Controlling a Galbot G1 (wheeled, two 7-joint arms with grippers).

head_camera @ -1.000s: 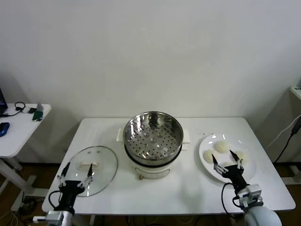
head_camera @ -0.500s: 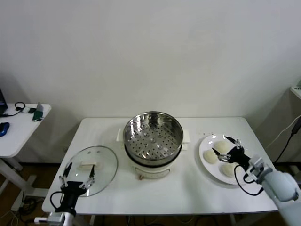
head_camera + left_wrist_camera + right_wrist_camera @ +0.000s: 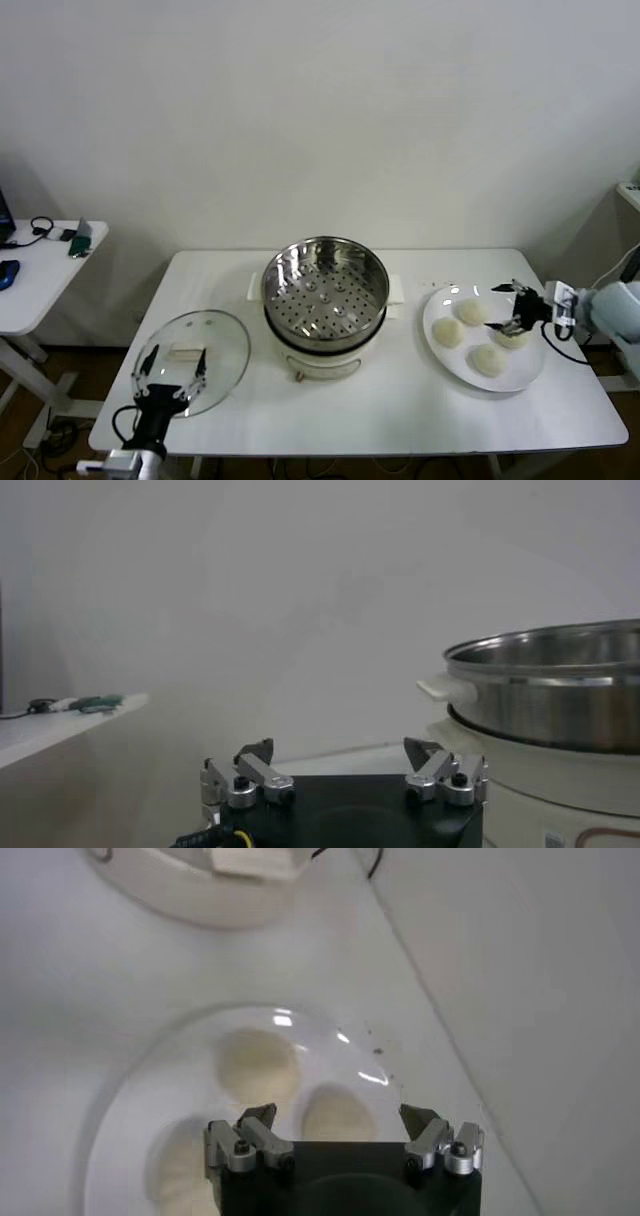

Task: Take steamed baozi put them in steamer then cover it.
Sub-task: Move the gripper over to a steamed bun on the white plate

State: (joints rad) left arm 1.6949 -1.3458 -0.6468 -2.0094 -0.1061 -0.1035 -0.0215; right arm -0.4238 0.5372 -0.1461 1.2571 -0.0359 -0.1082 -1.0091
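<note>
Right tool (image 3: 515, 309), jaws apart, hovers over steamed baozi (image 3: 488, 360) on the plate (image 3: 437, 354); an off-centre descent could squash a bun. Left tool (image 3: 165, 375), also apart, waits by the cover (image 3: 215, 340); steamer (image 3: 325, 290) stands empty.

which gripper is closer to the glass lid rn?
Left. The left gripper, open, hovers at the near edge of the glass lid on the table's left side. The right gripper, open, is over the plate of baozi, to the right of the steamer.
</note>
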